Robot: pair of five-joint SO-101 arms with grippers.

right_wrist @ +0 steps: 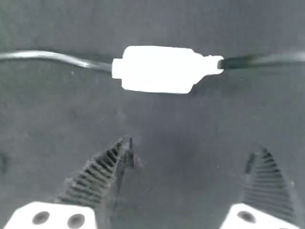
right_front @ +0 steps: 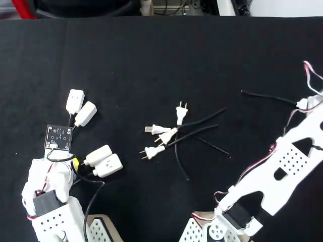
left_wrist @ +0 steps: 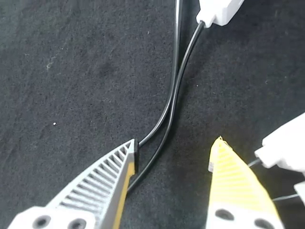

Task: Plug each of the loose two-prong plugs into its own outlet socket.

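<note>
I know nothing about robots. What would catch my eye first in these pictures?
Four white two-prong plugs with black cords lie bunched in the middle of the black table, and white outlet sockets sit near the left hand, which hangs open over two black cables. The right hand is open too, just short of a white plug-like piece on a cord.

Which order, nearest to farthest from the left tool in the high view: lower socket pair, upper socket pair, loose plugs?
1. Lower socket pair, just beside the left tool.
2. Upper socket pair, farther back on the left.
3. Loose plugs, centre of the view.
</note>
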